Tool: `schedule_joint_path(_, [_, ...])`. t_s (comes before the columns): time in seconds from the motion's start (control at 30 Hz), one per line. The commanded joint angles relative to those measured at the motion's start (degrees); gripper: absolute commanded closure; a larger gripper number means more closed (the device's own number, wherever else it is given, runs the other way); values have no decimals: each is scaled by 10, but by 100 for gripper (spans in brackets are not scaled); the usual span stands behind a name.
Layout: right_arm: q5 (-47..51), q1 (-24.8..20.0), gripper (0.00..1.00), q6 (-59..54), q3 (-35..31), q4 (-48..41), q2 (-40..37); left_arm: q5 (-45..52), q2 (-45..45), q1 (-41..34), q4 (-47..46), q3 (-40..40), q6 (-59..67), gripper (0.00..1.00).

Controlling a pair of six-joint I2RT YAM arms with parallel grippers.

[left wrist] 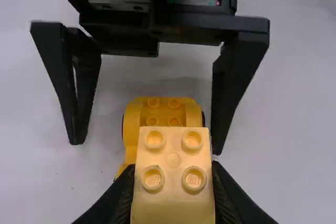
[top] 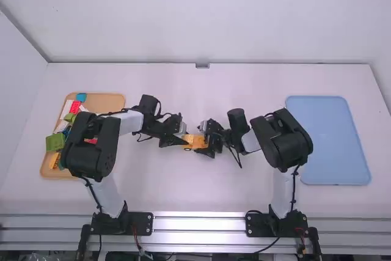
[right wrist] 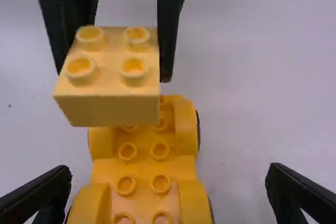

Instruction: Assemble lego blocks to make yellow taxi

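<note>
- The left gripper (top: pixel 185 141) clamps a yellow four-stud block (left wrist: pixel 173 198) between its fingers, studs up.
- The right gripper (top: pixel 208 141) has its fingers spread wide, with hold of nothing.
- The yellow wheeled base (right wrist: pixel 144 169) sits on the counter (top: pixel 171 191), between the two arms; the block is above part of it, though contact is hard to tell.
- Left, an orange tray (top: pixel 111 102) holds mixed blocks (top: pixel 55 142); right lies a blue tray (top: pixel 333 145).
</note>
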Motion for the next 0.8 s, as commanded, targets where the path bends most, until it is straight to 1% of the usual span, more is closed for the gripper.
schedule_joint_path(0.0, [-34,-7,2,-3,-13,10,7,9,-7,-3,-1,-3,-5,98])
schedule_joint_path(0.17, [-36,-7,2,-10,-18,11,7,8,-7,-2,23,-3,-48,98])
schedule_joint_path(0.27, [-42,-7,3,-23,-17,5,7,8,-7,-1,25,-3,-49,98])
schedule_joint_path(0.33, [-26,-7,6,-24,-18,-2,9,9,-7,-3,26,-3,-49,98])
schedule_joint_path(0.47, [-24,-10,6,-24,-16,2,25,8,-7,-4,23,-3,-49,98])
schedule_joint_path(0.53, [-50,-10,4,-22,-9,17,47,8,-7,-5,22,-4,-49,98])
schedule_joint_path(0.57, [-67,-10,1,-15,-3,27,59,8,-7,-5,22,-4,-49,98])
schedule_joint_path(0.67, [-102,-14,1,-14,6,33,71,8,-7,-6,21,-4,-49,98])
schedule_joint_path(0.77, [-111,-16,1,-20,5,39,71,8,-7,-6,21,-4,-49,98])
